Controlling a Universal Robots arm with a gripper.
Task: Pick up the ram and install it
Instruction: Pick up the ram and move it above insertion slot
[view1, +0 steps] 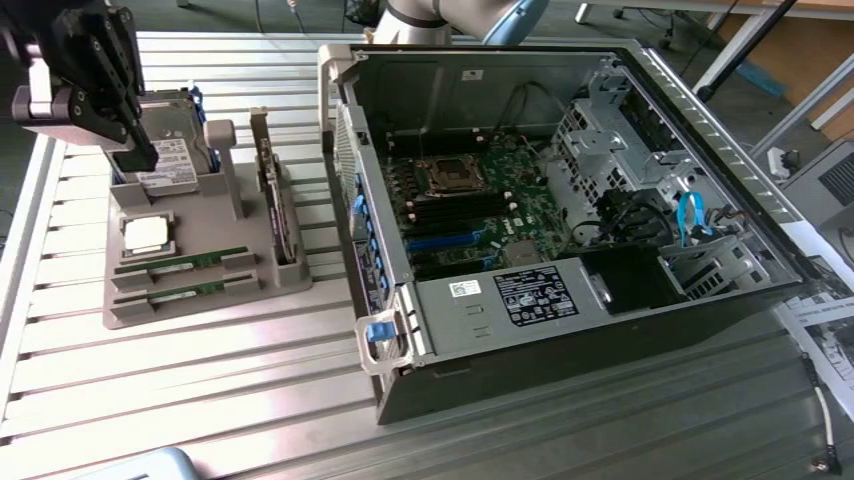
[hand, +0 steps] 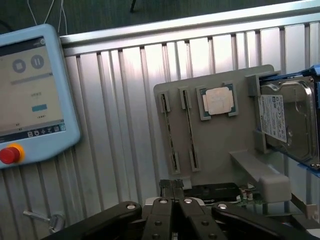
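Note:
Two green ram sticks (view1: 180, 262) (view1: 167, 296) lie side by side in slots at the near end of a grey holder tray (view1: 200, 310). The wrist view has them as two thin strips (hand: 166, 131) (hand: 189, 131) on the tray (hand: 220, 145). My gripper (view1: 135, 160) hangs high over the near end of the tray, well away from the hard drive. Its fingers (hand: 165, 192) are pressed together with nothing between them, and the gripper (hand: 172, 186) is shut.
The tray also holds a square silver processor (view1: 147, 232) (hand: 218, 101), an upright dark expansion card (view1: 274, 200) and the hard drive (hand: 287, 120). An open computer case (view1: 400, 345) with its motherboard (view1: 467, 200) lies on the exterior view's right. A teach pendant (hand: 30, 95) rests on the slatted table.

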